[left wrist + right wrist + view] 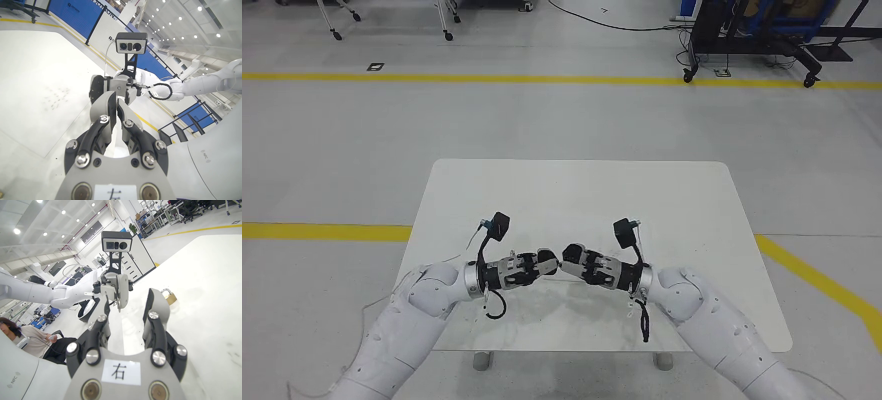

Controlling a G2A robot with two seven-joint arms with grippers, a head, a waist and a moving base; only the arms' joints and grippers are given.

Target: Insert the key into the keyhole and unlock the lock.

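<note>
1. Currently your left gripper (116,98) is clamped on the key (118,304). From the right wrist you can see the silvery key poking out past its closed pads, held off the table (572,190) rather than resting on it.
2. Your right gripper (130,298) has its fingers spread with nothing between them. It sits tip to tip with the left one over the near middle of the table.
3. The lock (169,297), a brass padlock, lies on the table just beyond one right finger. It is apart from both grippers, and nothing holds it.
4. That layout reads as a handover. One arm carries the key, and the other is closing to take it.
5. I judge the task barely begun: the key is not yet in the keyhole, and I cannot tell which way the keyhole faces.
6. Expect trouble if the thin key twists in the pads, or if the loose lock slides when pushed.
</note>
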